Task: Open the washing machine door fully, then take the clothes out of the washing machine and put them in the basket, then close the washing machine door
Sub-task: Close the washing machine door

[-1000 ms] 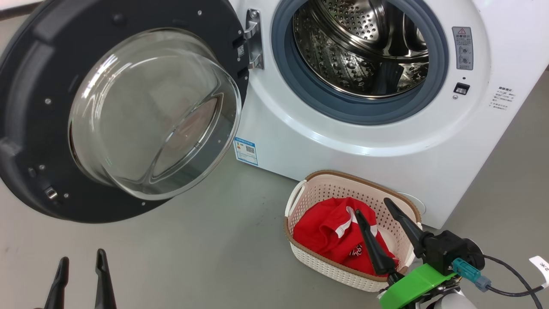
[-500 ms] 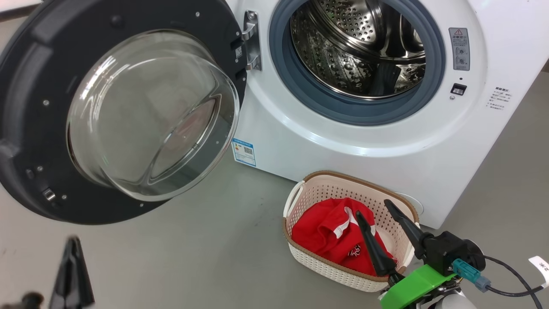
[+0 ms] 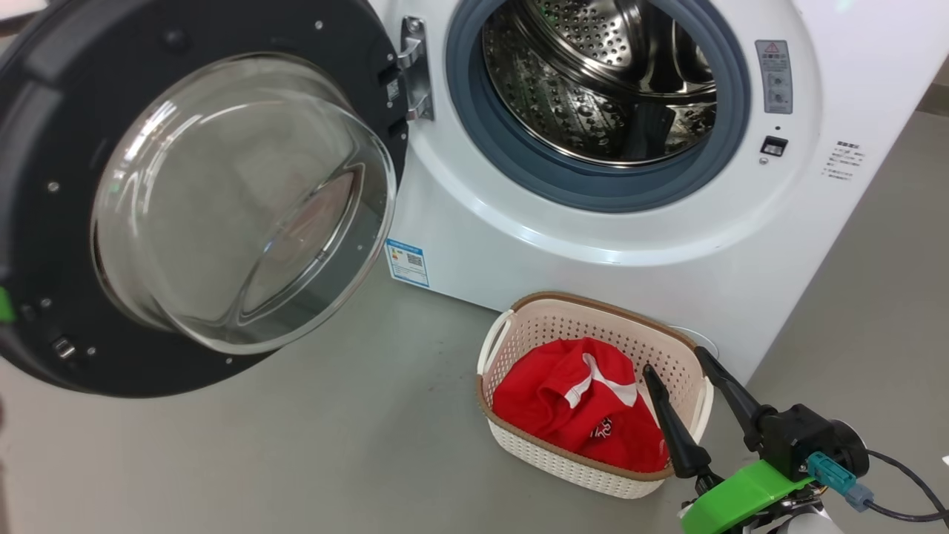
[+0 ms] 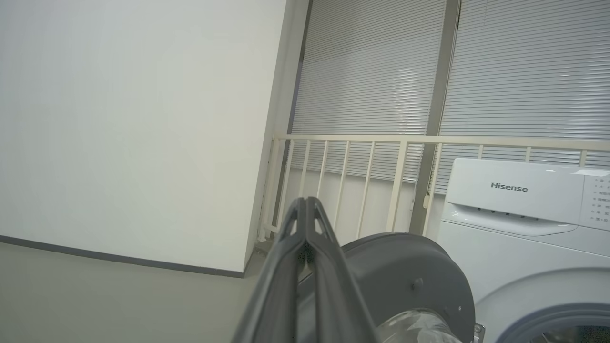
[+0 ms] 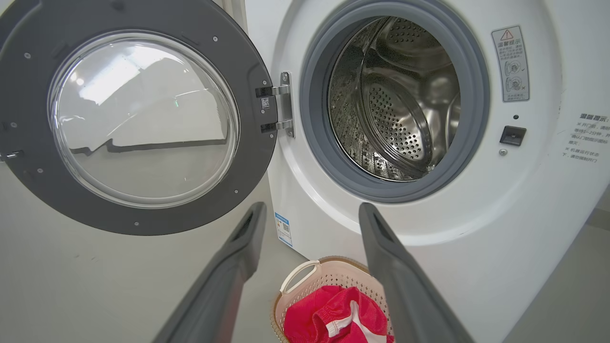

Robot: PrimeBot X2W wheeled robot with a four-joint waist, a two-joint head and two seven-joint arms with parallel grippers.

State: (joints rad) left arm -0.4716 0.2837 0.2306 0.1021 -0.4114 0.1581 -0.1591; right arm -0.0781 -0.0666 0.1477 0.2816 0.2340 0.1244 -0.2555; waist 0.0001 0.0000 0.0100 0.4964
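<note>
Red clothes [image 3: 571, 408] seen lying in basket [image 3: 593, 304], on floor just before washing machine [image 3: 563, 237]. Drum [image 3: 593, 81] judged empty. Washing machine door [image 3: 200, 193] swung wide, hinged at opening's left side, free edge far left. Left gripper [image 4: 305, 202] pressed shut, nothing held. Door's outer face lies just beyond its fingertips, lower right in wrist view, so left arm judged nearer for closing push. Right gripper [image 3: 672, 359] spread wide, empty, over basket's right rim.
</note>
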